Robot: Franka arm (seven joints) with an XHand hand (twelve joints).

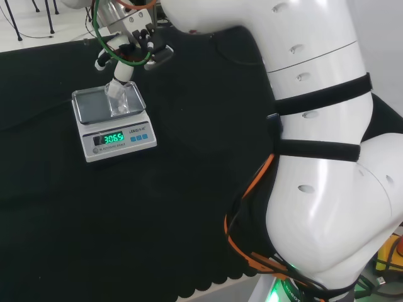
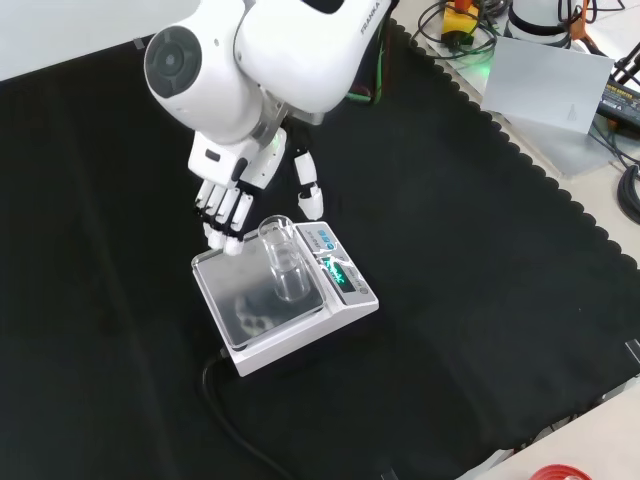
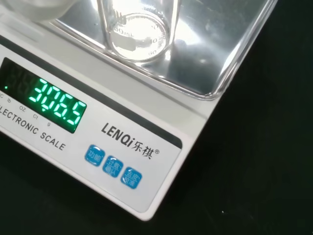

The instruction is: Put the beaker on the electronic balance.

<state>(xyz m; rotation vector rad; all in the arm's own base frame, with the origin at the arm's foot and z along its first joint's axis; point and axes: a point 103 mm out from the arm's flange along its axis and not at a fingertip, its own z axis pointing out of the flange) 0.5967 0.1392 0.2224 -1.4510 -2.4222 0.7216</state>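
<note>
Green lit digits and three blue buttons on the white electronic balance (image 2: 290, 305) with steel pan. Standing upright on that pan, toward its right edge in front view: clear glass beaker (image 2: 282, 258). Just left, black and white hand (image 2: 228, 205), fingers straight, released. Bare black cloth (image 2: 480, 300) all around.

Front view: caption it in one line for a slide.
Clear beaker stands upright on the electronic balance, the hand beside it with straight fingers, not gripping.
</note>
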